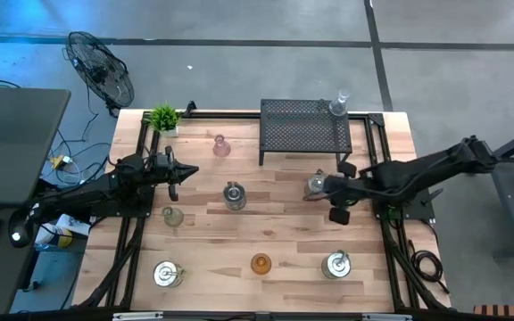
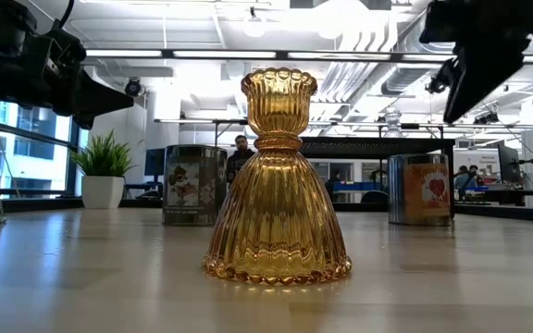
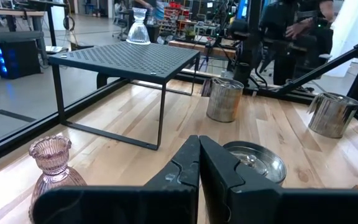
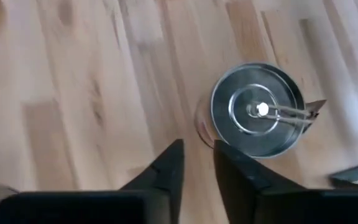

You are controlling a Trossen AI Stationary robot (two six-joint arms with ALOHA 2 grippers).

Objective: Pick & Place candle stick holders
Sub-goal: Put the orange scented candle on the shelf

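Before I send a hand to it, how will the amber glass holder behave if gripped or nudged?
The amber glass holder looks ribbed and glossy, so probably slippery and breakable. Its flared base is wider than the neck, so it likely slides rather than tips if pushed low.

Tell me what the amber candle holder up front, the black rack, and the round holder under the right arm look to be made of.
The amber holder looks like ribbed, translucent pressed glass; light glows through it. The black rack appears to be matte perforated metal on thin legs. The round holder looks like shiny silver metal, with a mirror-like rim.
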